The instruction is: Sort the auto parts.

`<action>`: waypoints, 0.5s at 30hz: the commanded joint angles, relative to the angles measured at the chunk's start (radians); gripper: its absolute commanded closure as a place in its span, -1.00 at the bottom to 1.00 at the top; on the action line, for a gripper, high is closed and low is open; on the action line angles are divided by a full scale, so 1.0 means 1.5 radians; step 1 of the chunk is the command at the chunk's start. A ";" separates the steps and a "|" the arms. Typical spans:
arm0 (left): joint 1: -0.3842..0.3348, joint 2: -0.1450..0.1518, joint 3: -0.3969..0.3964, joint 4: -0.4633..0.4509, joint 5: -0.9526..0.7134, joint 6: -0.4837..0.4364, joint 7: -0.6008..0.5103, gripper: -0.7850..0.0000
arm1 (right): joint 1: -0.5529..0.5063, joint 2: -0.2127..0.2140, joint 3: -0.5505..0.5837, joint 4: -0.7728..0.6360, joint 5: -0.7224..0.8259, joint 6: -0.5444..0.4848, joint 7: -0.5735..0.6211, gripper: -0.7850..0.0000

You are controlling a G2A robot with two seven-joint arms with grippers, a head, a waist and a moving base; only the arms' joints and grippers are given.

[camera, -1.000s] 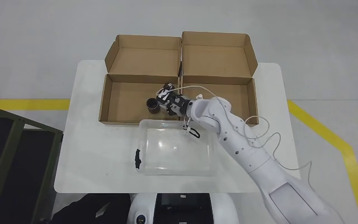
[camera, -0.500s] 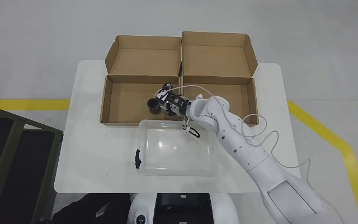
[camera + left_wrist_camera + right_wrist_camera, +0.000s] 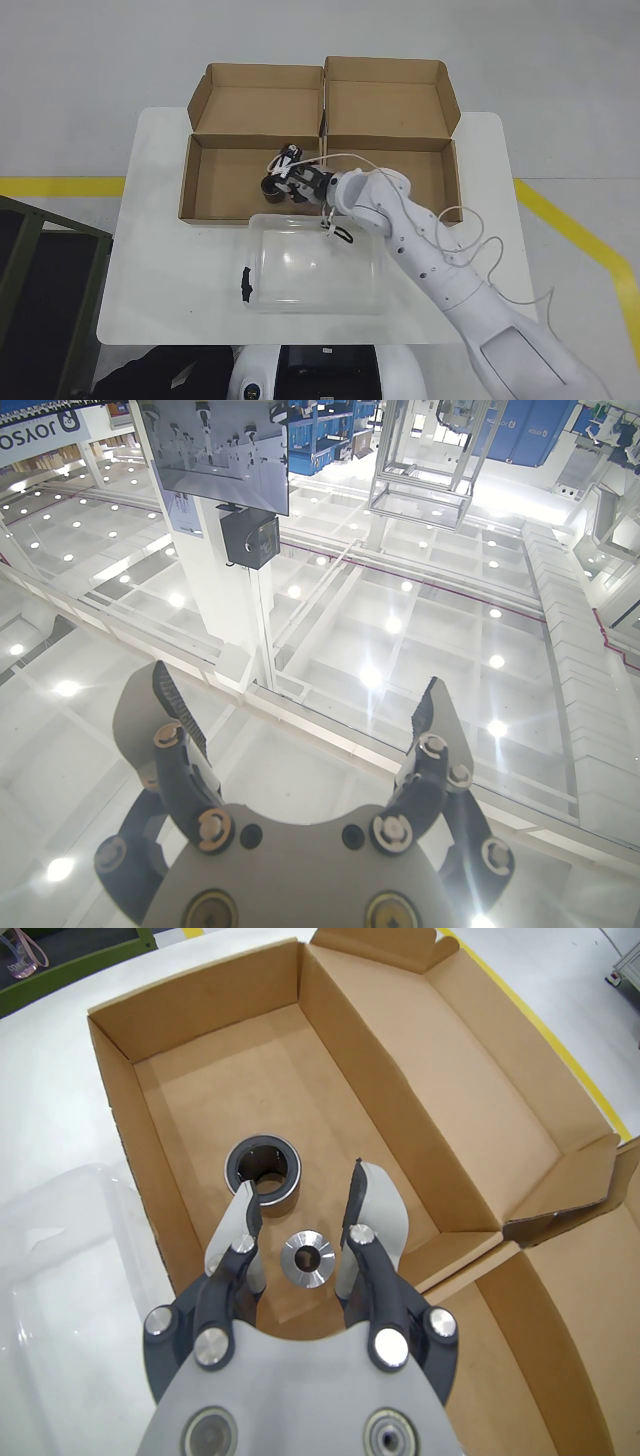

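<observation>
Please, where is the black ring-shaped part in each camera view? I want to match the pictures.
Top view: the black ring lies in the left cardboard box, by the right gripper.
Left wrist view: this camera faces up at the ceiling.
Right wrist view: the black ring stands on the box floor, partly behind one fingertip, beside a silver cone-shaped part.
Shared landmark: the cardboard box.

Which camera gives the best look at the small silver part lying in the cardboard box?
The right wrist view: the silver part lies in plain sight on the box floor between the open fingers of the right gripper, beside the black ring. In the top view the right gripper covers that spot. The left wrist view faces the ceiling.
</observation>
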 commanded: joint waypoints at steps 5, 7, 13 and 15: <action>0.000 0.000 0.000 0.000 0.000 0.000 0.000 -1.00 | -0.031 0.008 0.021 -0.069 -0.003 0.000 0.002 0.06; 0.000 0.000 0.000 0.000 0.000 0.000 0.000 -1.00 | -0.047 0.012 0.032 -0.097 -0.005 -0.001 -0.002 0.04; 0.000 0.000 0.000 0.000 0.000 0.000 0.000 -1.00 | -0.105 0.028 0.075 -0.182 -0.022 -0.013 -0.025 -0.51; 0.000 0.000 0.000 0.000 0.000 0.000 0.000 -1.00 | -0.130 0.034 0.094 -0.206 -0.026 -0.014 -0.028 -0.60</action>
